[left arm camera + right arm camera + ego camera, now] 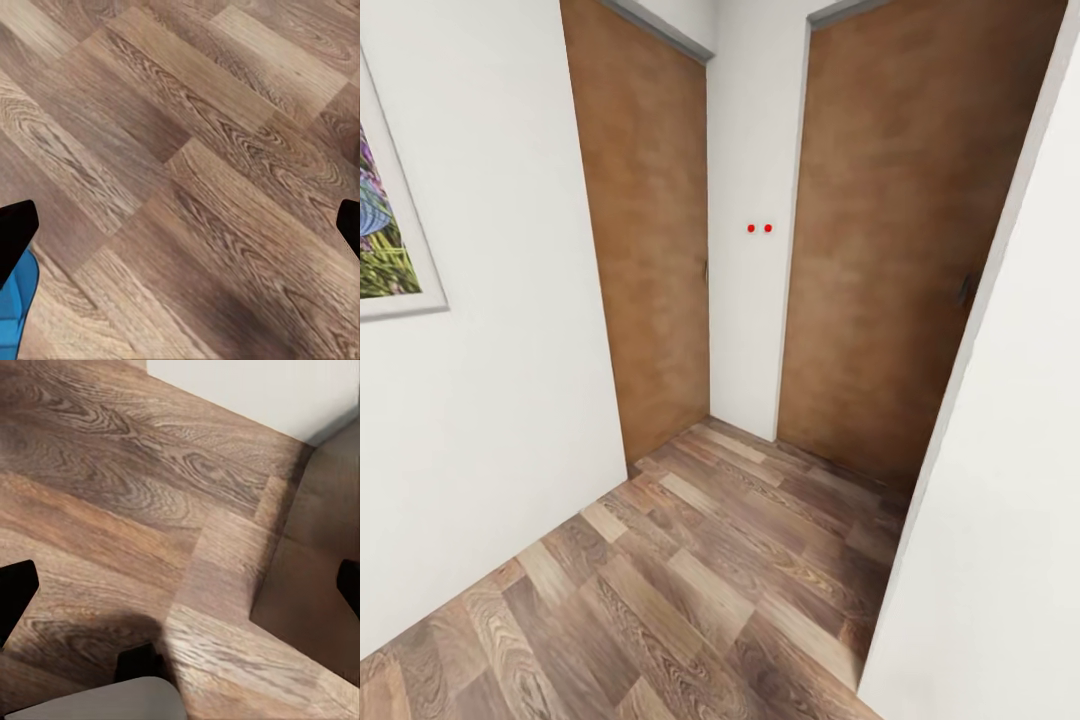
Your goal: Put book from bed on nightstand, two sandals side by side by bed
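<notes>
Right now a hallway with a brown wood-plank floor (690, 600), white walls (490, 420) and two plain brown doors (650, 250) is being faced. The left gripper (180, 225) and the right gripper (180, 585) are both being held wide, with nothing between the dark fingertips. A bright blue patch (15, 315) is being seen beside the left one; what it is cannot be told. Where the book is lying cannot be told either. It is likely thin and light, so it is best pinched by one edge.
</notes>
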You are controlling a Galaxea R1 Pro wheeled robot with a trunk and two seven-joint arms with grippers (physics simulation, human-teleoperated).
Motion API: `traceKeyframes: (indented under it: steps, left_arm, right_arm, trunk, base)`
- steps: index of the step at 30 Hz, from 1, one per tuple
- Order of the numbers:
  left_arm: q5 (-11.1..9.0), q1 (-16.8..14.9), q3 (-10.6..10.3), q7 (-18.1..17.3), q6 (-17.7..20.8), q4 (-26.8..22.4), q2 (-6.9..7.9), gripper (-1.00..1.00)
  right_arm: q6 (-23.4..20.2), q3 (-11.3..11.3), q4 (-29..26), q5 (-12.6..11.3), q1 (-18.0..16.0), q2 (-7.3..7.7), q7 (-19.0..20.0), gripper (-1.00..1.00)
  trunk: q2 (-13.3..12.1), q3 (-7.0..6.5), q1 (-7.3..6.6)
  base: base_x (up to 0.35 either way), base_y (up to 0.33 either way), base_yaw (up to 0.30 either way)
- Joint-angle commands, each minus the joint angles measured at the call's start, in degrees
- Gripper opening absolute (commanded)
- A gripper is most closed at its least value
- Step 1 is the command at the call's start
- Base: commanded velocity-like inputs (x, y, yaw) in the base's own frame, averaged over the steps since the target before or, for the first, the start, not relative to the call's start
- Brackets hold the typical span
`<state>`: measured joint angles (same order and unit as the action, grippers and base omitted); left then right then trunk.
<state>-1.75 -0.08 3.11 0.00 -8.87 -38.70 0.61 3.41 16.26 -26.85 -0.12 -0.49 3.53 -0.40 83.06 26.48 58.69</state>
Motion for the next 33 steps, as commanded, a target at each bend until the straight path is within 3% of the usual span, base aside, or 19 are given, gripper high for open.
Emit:
traceKeyframes:
  steps: [1,23,33]
  left_arm:
    - [-0.18,-0.01,-0.02,0.0,-0.13,-0.02,0.0,1.0]
    - [-0.18,-0.01,0.04,0.0,-0.1,-0.02,0.0,1.0]
    - [-0.18,-0.01,0.0,0.0,-0.09,-0.02,0.0,1.0]
  right_arm:
    - [0.19,0.09,0.05,0.0,-0.04,-0.01,-0.04,1.0]
    - [0.19,0.19,0.05,-0.06,-0.04,-0.01,-0.04,1.0]
    - [0.19,0.26,0.05,-0.06,-0.04,-0.01,-0.04,1.0]
  trunk:
    - [0.02,0.05,0.03]
    - [0.02,0.05,0.03]
    - [0.02,0.05,0.03]
  base:
    - [0.326,0.0,0.0]
    - [0.326,0.0,0.004]
    - [0.326,0.0,0.192]
